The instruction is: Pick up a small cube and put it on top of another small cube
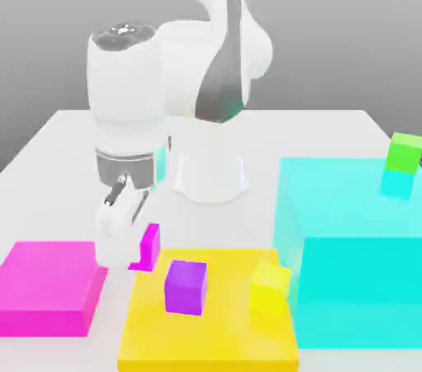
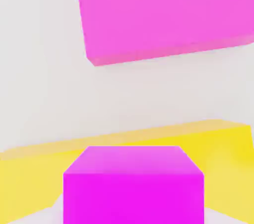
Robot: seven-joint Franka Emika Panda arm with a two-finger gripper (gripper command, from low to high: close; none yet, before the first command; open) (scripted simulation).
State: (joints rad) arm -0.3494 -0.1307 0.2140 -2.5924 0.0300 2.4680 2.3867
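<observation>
Gripper [image 1: 118, 263] closed on the magenta cube [image 1: 149, 248], which sits between the fingertips, beside the yellow slab [image 1: 210, 346]. Reads as rigid, light, smooth-faced; I judge it won't crush but could slip or twist if pinched off-centre. Best hold: flat opposing sides, mid-height, underside left free so I can seat it squarely on another cube.
</observation>
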